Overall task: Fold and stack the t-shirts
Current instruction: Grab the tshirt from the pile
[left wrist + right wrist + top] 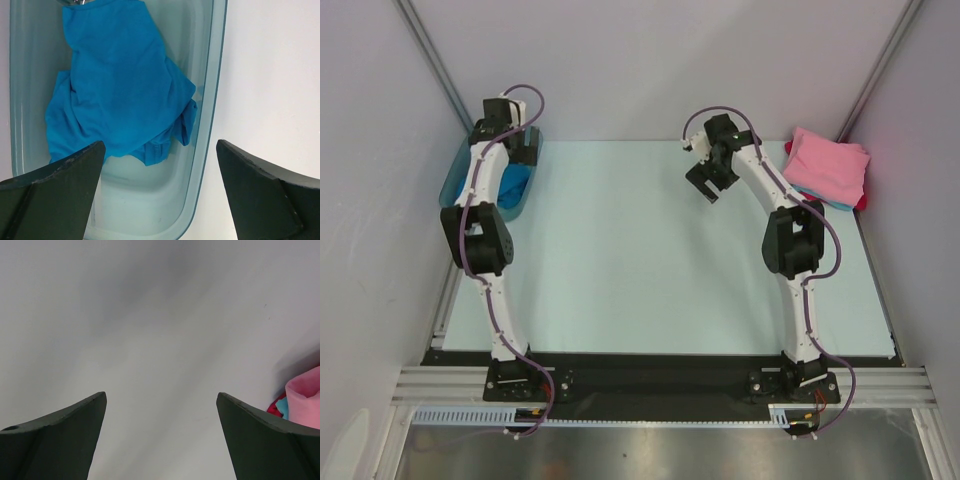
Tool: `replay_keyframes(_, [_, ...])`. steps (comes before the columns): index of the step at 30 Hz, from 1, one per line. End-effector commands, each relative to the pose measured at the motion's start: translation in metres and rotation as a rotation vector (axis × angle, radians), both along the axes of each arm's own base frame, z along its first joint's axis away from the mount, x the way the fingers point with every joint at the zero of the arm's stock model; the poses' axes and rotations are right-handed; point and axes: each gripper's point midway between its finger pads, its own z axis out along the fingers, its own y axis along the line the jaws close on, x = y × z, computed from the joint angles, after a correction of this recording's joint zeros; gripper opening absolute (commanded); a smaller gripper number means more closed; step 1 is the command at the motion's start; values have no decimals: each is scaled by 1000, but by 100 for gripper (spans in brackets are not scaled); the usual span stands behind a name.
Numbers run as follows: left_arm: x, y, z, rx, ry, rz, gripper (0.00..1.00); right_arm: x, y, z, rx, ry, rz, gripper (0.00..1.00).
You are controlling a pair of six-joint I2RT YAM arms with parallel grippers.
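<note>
A crumpled bright blue t-shirt (pixel 120 85) lies in the translucent teal tub (pixel 210 125) at the table's far left (pixel 517 186). My left gripper (pixel 160 145) hovers open over the tub's near end, apart from the cloth; from above it (pixel 525 152) sits at the tub's right rim. A folded stack with a pink t-shirt (pixel 828 165) on top rests at the far right corner, and light blue (pixel 282 407) and red (pixel 274 409) edges show under the pink (pixel 305 402). My right gripper (pixel 705 190) hangs open and holds nothing over bare table, left of the stack (pixel 161 394).
The pale table top (pixel 640 260) spreads between the two arms. Grey walls close in on the left, back and right. The tub (pixel 455 180) stands against the left wall. A black strip and metal rail run along the near edge by the arm bases (pixel 520 380).
</note>
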Motion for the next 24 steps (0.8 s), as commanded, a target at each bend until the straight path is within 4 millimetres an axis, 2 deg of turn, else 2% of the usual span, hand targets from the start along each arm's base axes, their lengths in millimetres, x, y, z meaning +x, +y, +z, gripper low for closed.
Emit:
replay_keyframes(1, [9,1,15,-30,-52,3,100,3,5,5,-15,-28,17,100])
replay_keyframes(7, [10,0,-3,-76,-24,8,100,-2,2,1,-36,-13,21,100])
replay_keyframes(14, [6,27,-15,-11,2,102,99,0,5,1,-49,-24,32,100])
replay_keyframes(20, [-5,38,-29,-4,57,123,97,-1,11,2,-48,-29,48,100])
replay_keyframes(24, [-10,36,-40,-16,93,95,97,-2,13,2,-36,-27,45,100])
